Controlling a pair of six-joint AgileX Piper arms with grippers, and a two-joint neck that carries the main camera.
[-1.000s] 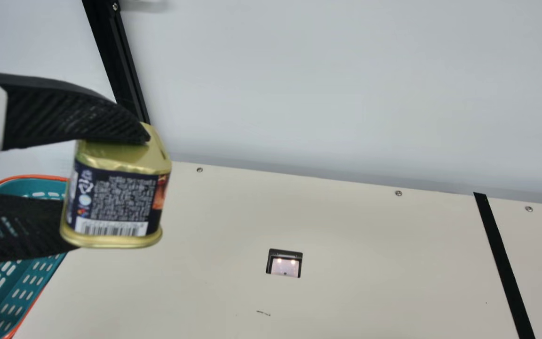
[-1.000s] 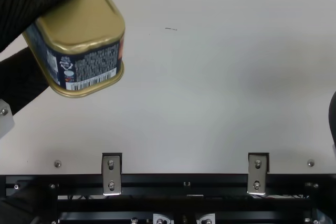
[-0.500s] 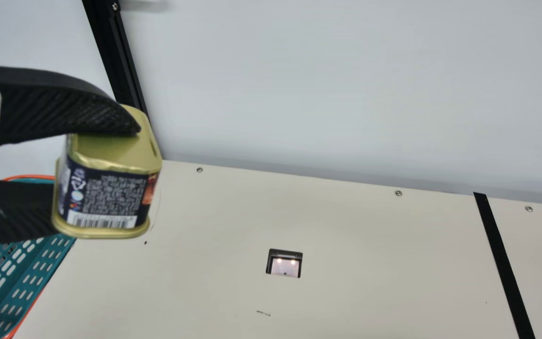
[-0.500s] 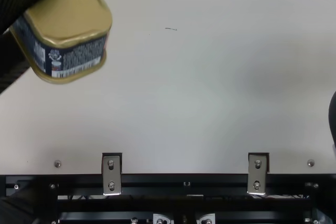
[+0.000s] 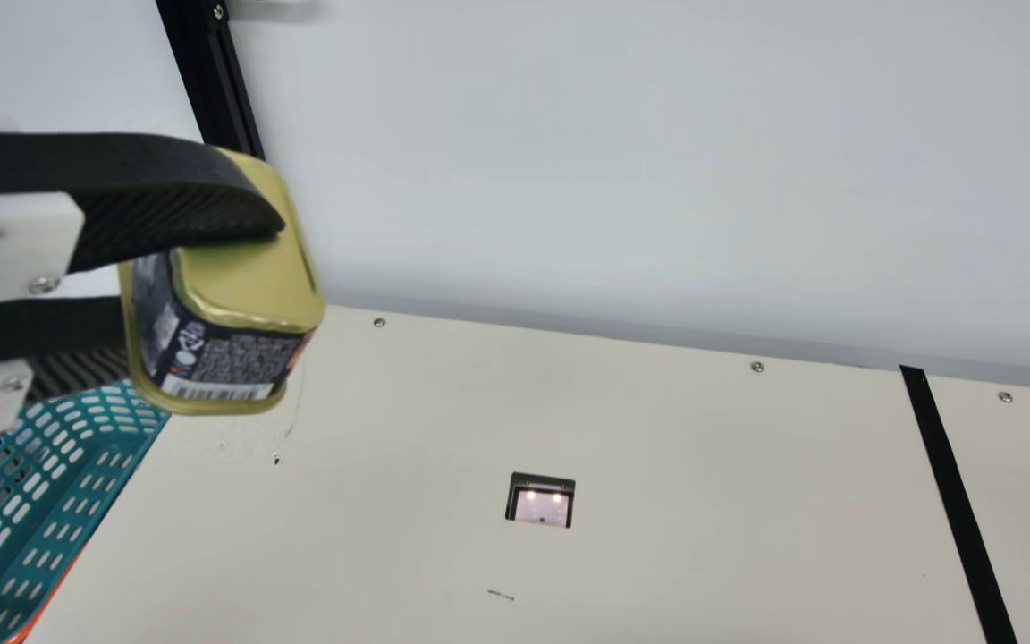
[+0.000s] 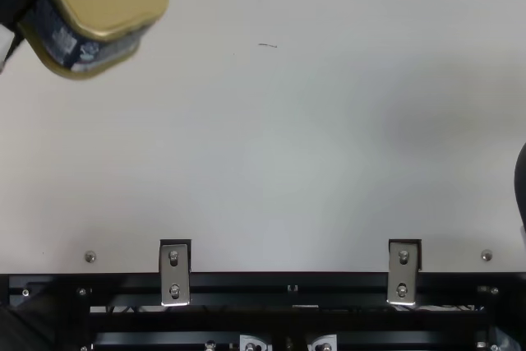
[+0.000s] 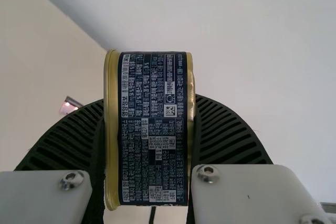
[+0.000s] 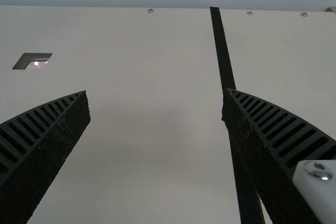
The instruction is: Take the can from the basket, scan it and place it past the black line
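The can [image 5: 251, 277] is pinched between the left fingers [image 5: 175, 210], the right fingers [image 6: 522, 187] are spread wide around nothing, the basket [image 5: 84, 487] near the can is partly hidden, and the can has been tipped more since before.

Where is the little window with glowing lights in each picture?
Main view: the window, low, near the middle.
Top view: at the top edge, near the middle.
Left wrist view: just past one black finger.
Right wrist view: across the table from the black line.
Shared landmark: the cream table around the window.
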